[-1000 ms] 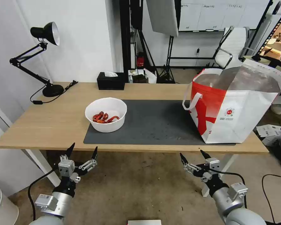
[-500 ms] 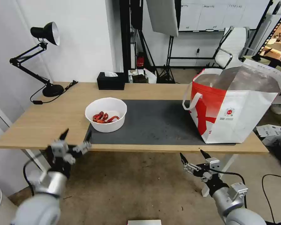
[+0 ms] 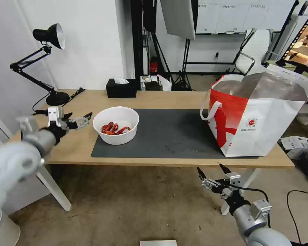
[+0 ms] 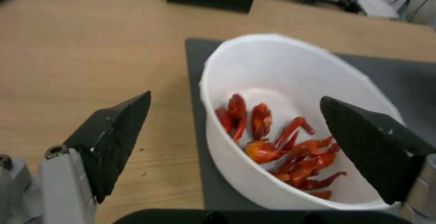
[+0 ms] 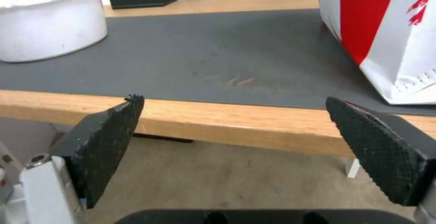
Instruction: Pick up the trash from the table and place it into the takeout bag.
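the white bowl [image 3: 116,125] of red crayfish shells [image 3: 115,128] sits on the left end of the dark grey mat [image 3: 167,135] on the bench [image 3: 63,136], and the left tool [image 3: 79,119] hovers over bare wood just to the bowl's left, its tips pointing rightward at the bowl's near rim. the left tool is spread wide and holds nothing; in its wrist view the two black fingertips [image 4: 113,138] stand either side of the bowl [image 4: 291,115], one over the wood and one over the far side of the bowl, so the wall nearest the tool lies roughly between them. the bowl is round, so it has no long axis to line up with; what matters, as i judge it, is that the rim is ahead and slightly below the tool, and a short reach to the right would put one finger inside and one outside the wall. the takeout bag [image 3: 256,116] stands open at the right end of the mat, well apart from the bowl, so any carry must cross the mat. the right tool [image 3: 214,172] hangs below the bench's front edge, wide apart and empty, nearer the bag than the bowl. the left arm is clearly the closer one to the bowl.
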### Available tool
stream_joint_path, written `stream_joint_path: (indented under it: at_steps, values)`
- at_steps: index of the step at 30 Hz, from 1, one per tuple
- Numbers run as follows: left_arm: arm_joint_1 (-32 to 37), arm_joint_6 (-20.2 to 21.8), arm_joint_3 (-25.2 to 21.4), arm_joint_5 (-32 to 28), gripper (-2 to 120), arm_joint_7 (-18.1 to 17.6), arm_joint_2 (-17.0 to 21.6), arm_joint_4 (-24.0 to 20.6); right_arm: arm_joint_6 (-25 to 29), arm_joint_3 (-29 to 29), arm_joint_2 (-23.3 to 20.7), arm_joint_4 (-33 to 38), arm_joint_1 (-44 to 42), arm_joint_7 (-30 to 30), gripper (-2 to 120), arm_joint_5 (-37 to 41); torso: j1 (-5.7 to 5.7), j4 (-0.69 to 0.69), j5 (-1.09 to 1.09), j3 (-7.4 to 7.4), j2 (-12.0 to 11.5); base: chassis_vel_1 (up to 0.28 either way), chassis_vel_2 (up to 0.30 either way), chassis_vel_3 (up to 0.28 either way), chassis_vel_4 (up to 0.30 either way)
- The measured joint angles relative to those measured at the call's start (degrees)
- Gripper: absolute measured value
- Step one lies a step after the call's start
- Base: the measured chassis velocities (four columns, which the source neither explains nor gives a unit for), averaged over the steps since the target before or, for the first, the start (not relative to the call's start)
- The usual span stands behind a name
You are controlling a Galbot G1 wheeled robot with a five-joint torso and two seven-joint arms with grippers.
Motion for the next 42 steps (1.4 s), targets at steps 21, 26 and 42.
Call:
stream_joint_path:
  at_steps: [21, 26, 42]
  values:
    - [-24.2, 14.3, 20.5, -7.7, 93, -10.4, -11.6, 18.8, 0.0, 0.0, 0.0, 0.0, 0.0, 0.0, 100, 0.0, -0.01, 0.01, 0.04, -0.01, 0.0, 0.0, 0.0, 0.0, 0.0]
    - [-24.2, 14.2, 20.4, -9.7, 72, -12.8, -12.1, 18.9, 0.0, 0.0, 0.0, 0.0, 0.0, 0.0, 100, 0.0, -0.01, 0.0, 0.04, -0.01, 0.0, 0.0, 0.0, 0.0, 0.0]
    - [-24.4, 13.9, 20.8, -13.3, 14, -15.3, -12.4, 18.2, 0.0, 0.0, 0.0, 0.0, 0.0, 0.0, 100, 0.0, -0.01, 0.0, 0.03, -0.01, 0.0, 0.0, 0.0, 0.0, 0.0]
